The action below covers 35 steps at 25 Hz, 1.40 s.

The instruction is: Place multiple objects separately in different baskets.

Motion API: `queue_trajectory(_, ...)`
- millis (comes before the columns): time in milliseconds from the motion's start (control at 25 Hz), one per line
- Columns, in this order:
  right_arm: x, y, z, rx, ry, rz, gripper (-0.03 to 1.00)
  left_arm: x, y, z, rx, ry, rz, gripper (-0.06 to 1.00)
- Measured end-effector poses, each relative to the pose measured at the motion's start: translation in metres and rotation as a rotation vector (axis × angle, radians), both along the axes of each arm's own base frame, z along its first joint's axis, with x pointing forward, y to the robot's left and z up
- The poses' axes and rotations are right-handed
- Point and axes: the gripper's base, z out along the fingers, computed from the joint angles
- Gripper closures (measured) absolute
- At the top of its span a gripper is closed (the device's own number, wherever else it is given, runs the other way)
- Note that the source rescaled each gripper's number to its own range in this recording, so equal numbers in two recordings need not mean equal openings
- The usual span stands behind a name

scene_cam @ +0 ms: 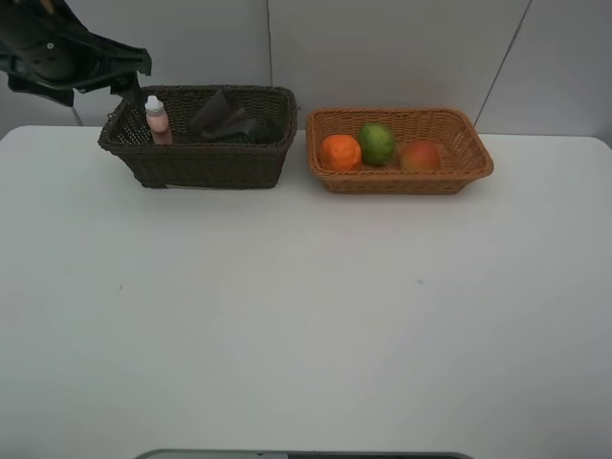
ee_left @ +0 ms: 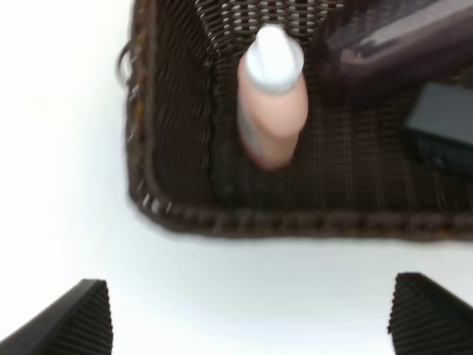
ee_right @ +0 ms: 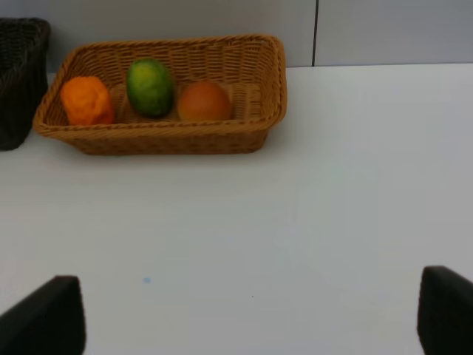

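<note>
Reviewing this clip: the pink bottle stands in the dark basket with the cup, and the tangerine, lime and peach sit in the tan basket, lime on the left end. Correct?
Not quite. In the orange-tan basket the tangerine is at the left end; the lime sits in the middle, with the peach on the right, as the exterior high view shows. The pink bottle and cup are indeed in the dark basket.

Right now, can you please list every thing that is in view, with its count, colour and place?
table: one, white, under everything
dark basket: one, dark brown, back left
tan basket: one, orange-tan, back right, beside the dark basket
pink bottle: one, pink with white cap, upright in the dark basket's left end
cup: one, mauve, lying in the dark basket
pump bottle: one, dark green, in the dark basket
tangerine: one, orange, tan basket, left
lime: one, green, tan basket, middle
peach: one, red-yellow, tan basket, right
left end effector: one, black, open, empty, near the dark basket's left end
right end effector: one, black, open, empty, over bare table
</note>
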Motion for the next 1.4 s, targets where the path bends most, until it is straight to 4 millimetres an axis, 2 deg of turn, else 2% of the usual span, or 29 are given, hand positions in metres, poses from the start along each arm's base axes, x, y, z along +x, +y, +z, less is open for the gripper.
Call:
queue_trajectory(200,0.0,0.0,0.0,0.0,0.0,0.0,-0.03,-0.077,0.02,0.038,0.001,-0.119,-0.029,-0.01)
queue_trajectory(320,0.0,0.0,0.0,0.0,0.0,0.0,-0.03,-0.124,0.033,0.054,0.022,-0.17,-0.039,-0.01)
queue_trajectory(600,0.0,0.0,0.0,0.0,0.0,0.0,-0.03,-0.224,0.058,0.08,0.053,-0.25,-0.085,-0.01)
queue_trajectory(760,0.0,0.0,0.0,0.0,0.0,0.0,-0.03,-0.265,0.062,0.085,0.004,-0.281,-0.141,-0.01)
queue_trajectory(960,0.0,0.0,0.0,0.0,0.0,0.0,-0.03,-0.299,0.066,0.08,-0.04,-0.266,-0.161,-0.01)
queue_trajectory(1120,0.0,0.0,0.0,0.0,0.0,0.0,-0.03,-0.313,0.07,0.074,-0.037,-0.242,-0.157,-0.01)
queue_trajectory(1200,0.0,0.0,0.0,0.0,0.0,0.0,-0.03,-0.316,0.07,0.065,-0.035,-0.236,-0.157,-0.01)
queue_trajectory(1400,0.0,0.0,0.0,0.0,0.0,0.0,-0.03,-0.321,0.072,0.03,-0.028,-0.198,-0.158,-0.01)
